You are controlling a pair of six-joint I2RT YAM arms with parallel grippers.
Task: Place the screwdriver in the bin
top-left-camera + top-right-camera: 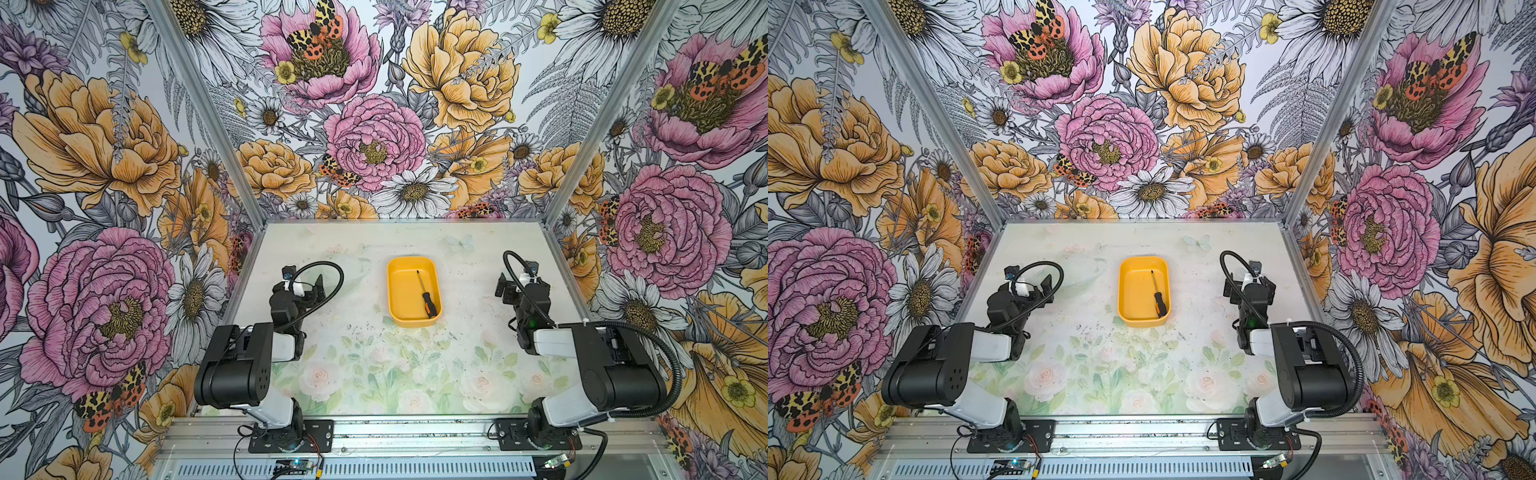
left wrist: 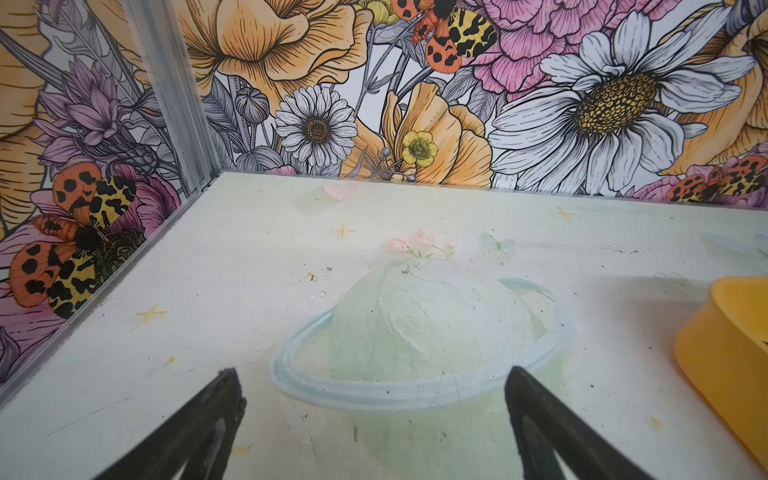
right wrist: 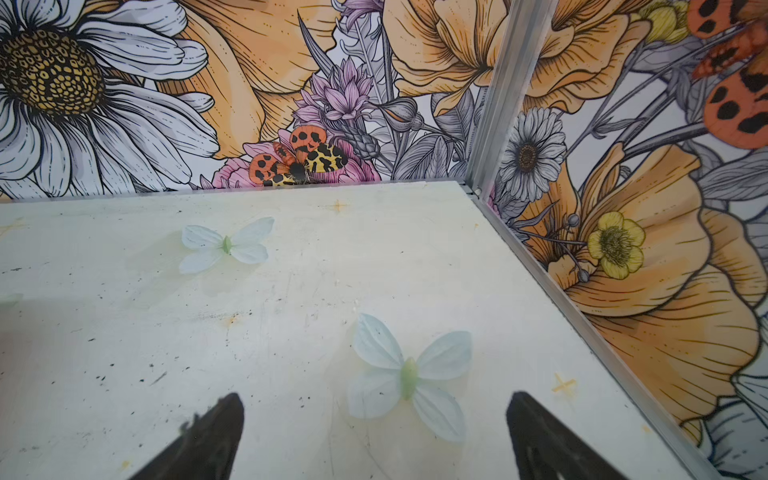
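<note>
Inside the bin (image 1: 404,291) the screwdriver (image 1: 425,296) lies flat. With the job apparently done, left gripper (image 2: 372,374) and right gripper (image 3: 374,397) flank the bin, spread wide and empty.

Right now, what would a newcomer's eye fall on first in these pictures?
The loud flowered walls catch the eye first. Next comes the yellow bin in the middle of the table, with the screwdriver lying inside it. The left gripper and right gripper stand open at either side, holding nothing.
</note>
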